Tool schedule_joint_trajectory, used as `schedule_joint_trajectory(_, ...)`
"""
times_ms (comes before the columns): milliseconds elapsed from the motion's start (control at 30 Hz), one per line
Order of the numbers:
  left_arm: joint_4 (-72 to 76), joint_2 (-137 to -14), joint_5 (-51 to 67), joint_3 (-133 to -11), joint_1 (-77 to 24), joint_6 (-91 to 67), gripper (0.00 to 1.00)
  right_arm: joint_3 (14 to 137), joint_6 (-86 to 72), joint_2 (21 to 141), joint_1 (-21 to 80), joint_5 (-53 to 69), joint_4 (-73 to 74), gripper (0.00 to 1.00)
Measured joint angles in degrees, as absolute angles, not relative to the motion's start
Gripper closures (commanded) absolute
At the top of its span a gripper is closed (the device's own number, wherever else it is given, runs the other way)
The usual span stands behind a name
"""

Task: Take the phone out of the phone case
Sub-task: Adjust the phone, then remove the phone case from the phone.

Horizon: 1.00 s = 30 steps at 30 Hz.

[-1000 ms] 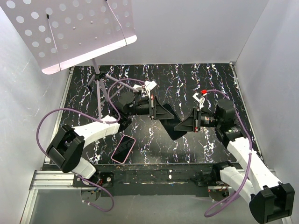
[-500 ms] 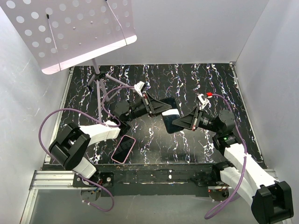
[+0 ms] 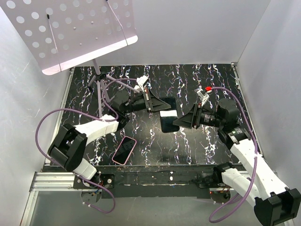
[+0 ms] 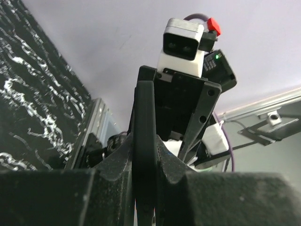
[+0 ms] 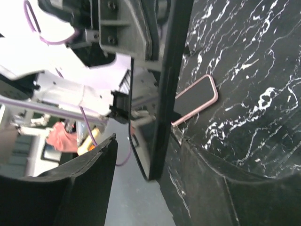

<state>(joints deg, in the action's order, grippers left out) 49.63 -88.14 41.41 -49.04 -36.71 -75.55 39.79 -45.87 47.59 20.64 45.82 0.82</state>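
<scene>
A black phone in its black case hangs in the air over the middle of the marbled table. My left gripper is shut on its left end. In the left wrist view the phone stands edge-on, pinched in my left gripper. My right gripper is open, its jaws on either side of the phone's right end. In the right wrist view the phone lies close to one finger of my right gripper, with a wide gap to the other. A second phone with a pink rim lies flat near the front left.
A white perforated board on a thin tripod stand overhangs the back left of the table. White walls close in the sides and back. A metal rail runs along the front edge.
My right gripper has opened and let go of the phone. The left gripper keeps its hold, and the phone has shifted slightly back and left.
</scene>
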Motion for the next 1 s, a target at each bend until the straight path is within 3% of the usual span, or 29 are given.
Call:
schedule_joint_trajectory(200,37.2,-84.2,49.1,-52.3,-33.5,-67.4,1.00,40.9,-38.8,47.9,20.7,53.6,7.2,0.39)
schedule_joint_trajectory(533,43.8,-86.3,54.8,-52.6,-32.8,-73.6,1.00,37.9,-41.7,48.5,22.8,58.7,-0.2,0.48)
schedule_joint_trajectory(733,48.4,-87.6,55.1,-52.6,-32.8,-77.8,1.00,37.6,-43.9,51.0,26.7,57.9,-4.9,0.69)
schedule_joint_trajectory(933,48.0,-87.5,56.2,-52.6,-32.7,-78.0,1.00,37.6,-44.3,51.9,30.7,56.2,-6.0,0.98)
schedule_joint_trajectory(1000,47.5,-87.5,56.5,-52.6,-32.7,-78.1,1.00,37.6,-43.4,51.3,31.4,54.7,-5.3,0.99)
